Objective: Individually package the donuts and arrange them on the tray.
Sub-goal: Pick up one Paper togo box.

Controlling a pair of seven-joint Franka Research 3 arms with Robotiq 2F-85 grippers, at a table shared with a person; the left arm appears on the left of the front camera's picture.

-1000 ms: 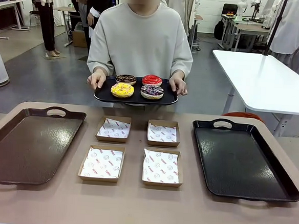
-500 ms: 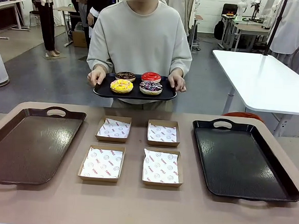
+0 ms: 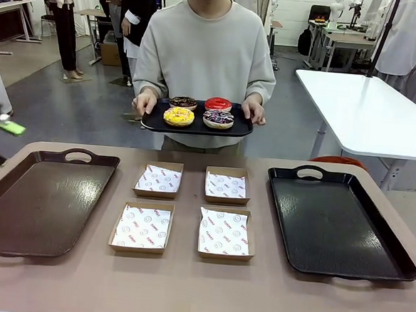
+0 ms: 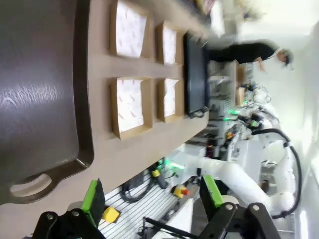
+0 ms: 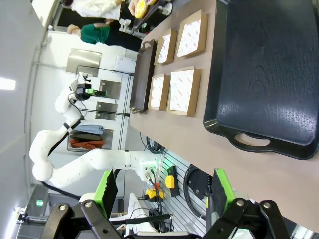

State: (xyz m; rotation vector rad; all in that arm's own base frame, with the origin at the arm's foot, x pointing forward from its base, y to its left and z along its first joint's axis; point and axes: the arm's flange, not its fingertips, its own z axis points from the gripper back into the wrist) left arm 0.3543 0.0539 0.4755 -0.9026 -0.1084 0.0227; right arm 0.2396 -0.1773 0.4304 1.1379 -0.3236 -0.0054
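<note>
Standing beyond the four cardboard boxes (image 3: 142, 228), at the far side of the bench (image 3: 198, 292), a person holds a small black serving tray (image 3: 195, 129) in the air, one hand (image 3: 145, 101) at one end and the other hand (image 3: 254, 111) at the opposite end. All the donuts rest on it, well apart from the boxes: the yellow-iced donut (image 3: 178, 116) and the purple sprinkled donut (image 3: 218, 118) on the side nearer the boxes, the chocolate-brown donut (image 3: 183, 103) and the red donut (image 3: 218, 104) behind them. Each box lies open, lined with printed white paper. A large brown tray (image 3: 40, 201) lies left of the boxes, and a large black tray (image 3: 339, 222) lies to their right. The left jaws stand wide apart, grasping nothing, raised at the bench's left end on the brown-tray side of the boxes. The right jaws are likewise released and bare, on the black-tray side.
</note>
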